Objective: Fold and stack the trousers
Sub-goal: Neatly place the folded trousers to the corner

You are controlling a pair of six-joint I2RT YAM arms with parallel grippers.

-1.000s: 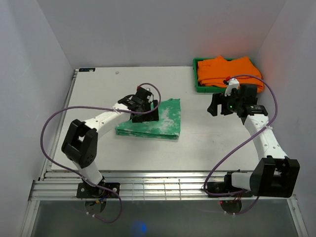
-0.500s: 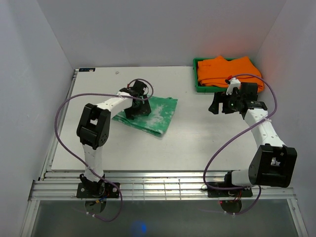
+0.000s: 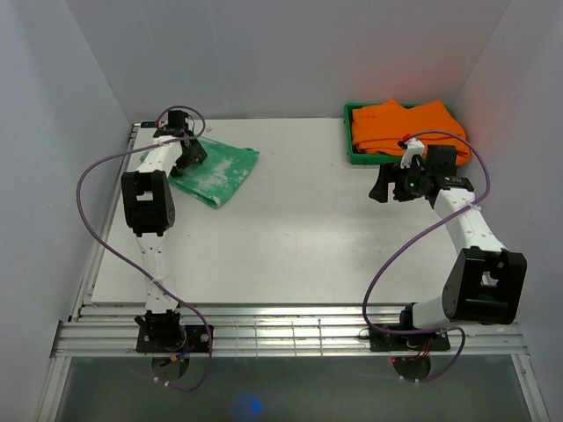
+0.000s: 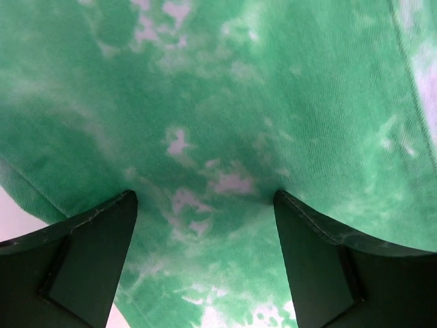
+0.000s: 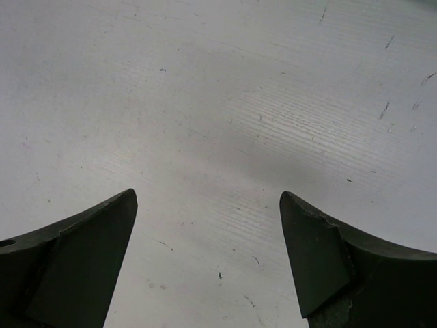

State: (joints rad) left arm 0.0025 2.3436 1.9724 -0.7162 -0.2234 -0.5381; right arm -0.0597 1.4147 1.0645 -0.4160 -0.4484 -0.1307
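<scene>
The green tie-dye trousers (image 3: pixel 222 171) lie folded in a flat bundle at the table's far left corner. My left gripper (image 3: pixel 192 155) rests on their left part, jaws spread wide. In the left wrist view the cloth (image 4: pixel 225 102) fills the frame and lies under and between my open left gripper (image 4: pixel 205 199); no cloth is pinched. My right gripper (image 3: pixel 381 187) is open and empty at the right, just in front of the bin. In the right wrist view it (image 5: pixel 208 198) hangs over the bare table (image 5: pixel 218 102).
A green bin (image 3: pixel 350 155) at the far right corner holds plain orange garments (image 3: pixel 405 123). The table's left edge and the side wall are close to my left gripper. White walls enclose the table on three sides.
My left gripper has slid the folded trousers from the table's middle to the far left corner, turning the bundle. The right arm has barely moved.
</scene>
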